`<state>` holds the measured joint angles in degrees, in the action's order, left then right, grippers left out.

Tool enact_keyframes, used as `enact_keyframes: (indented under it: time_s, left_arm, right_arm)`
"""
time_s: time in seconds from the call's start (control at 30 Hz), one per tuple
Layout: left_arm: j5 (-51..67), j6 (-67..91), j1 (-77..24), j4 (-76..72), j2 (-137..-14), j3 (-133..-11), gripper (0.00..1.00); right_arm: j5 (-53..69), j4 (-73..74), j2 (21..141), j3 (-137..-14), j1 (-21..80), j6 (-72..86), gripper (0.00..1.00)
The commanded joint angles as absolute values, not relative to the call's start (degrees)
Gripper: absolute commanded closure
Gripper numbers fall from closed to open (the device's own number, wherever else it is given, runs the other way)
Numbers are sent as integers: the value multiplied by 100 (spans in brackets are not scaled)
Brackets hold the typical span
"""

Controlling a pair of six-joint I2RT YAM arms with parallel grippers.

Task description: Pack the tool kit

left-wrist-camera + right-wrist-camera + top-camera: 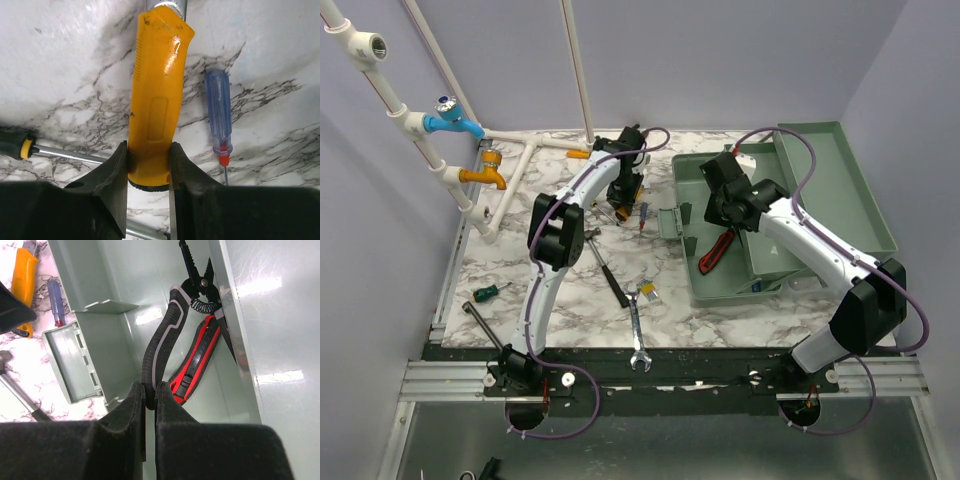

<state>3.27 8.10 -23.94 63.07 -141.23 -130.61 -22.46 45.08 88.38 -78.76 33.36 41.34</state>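
Note:
The grey-green toolbox [720, 290] stands open at the right, its lid [840, 190] laid back. My left gripper [623, 190] is low over the marble, shut on an orange-yellow tool handle [155, 100]; its jaws [148, 155] press both sides of the handle's end. A blue screwdriver [218, 115] lies just right of it. My right gripper [723, 222] is inside the toolbox, shut [150, 390] on the black-and-grey handle of a pair of pliers [160, 345]. A red-and-black utility knife [197, 357] lies against the pliers on the box floor [150, 285].
A wrench [637, 335], a black-handled hammer-like tool [610, 270], a green screwdriver [490, 292] and a long dark tool [480, 325] lie on the marble. White pipes with a blue tap [455, 120] and an orange tap [485, 178] stand at the back left. The toolbox latch [75, 360] hangs outward.

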Motion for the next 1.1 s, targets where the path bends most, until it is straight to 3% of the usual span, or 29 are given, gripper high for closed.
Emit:
enact_keyframes:
  time_s: [0.0, 0.17, 0.33, 0.57, 0.6, 0.67, 0.7, 0.77, 0.83, 1.07]
  left_arm:
    - [351, 914, -2330, 5934, -13184, -12312, 100]
    - [762, 1273, -2320, 4897, -11742, -10936, 100]
    - [1303, 1604, -2329, 4152, -10673, -9925, 100]
    - [2104, 2128, -2368, 3246, -9528, -8773, 100]
    - [2216, 2187, -2394, 3169, -9420, -8694, 100]
    - [2447, 2331, -2462, 3024, -9284, -8610, 100]
    - [2537, 2406, -2511, 2936, -9226, -8582, 100]
    - [2692, 2530, -2625, 2805, -9176, -8559, 100]
    - [2761, 2683, -2738, 2705, -9189, -8577, 100]
    - [2790, 3975, -3150, 2268, -9542, -8733, 100]
  right_arm:
    - [-2338, 4420, 8637, -7884, 3304, 4003, 99]
    - [-2095, 4360, 8605, -7808, 3304, 3704, 99]
    - [-1025, 3556, 8257, -7068, 3304, 2838, 99]
    - [-2096, 3955, 8462, -6658, 3304, 2566, 99]
    - [-2155, 3951, 8487, -6593, 3312, 2586, 94]
    - [-2022, 3922, 8513, -6473, 3313, 2645, 68]
    - [-1893, 3851, 8468, -6423, 3313, 2647, 47]
    - [-1712, 3696, 8246, -6334, 3314, 2706, 30]
    - [-1625, 3597, 7976, -6359, 3313, 2750, 26]
    - [-1711, 3841, 7371, -7083, 3313, 2716, 27]
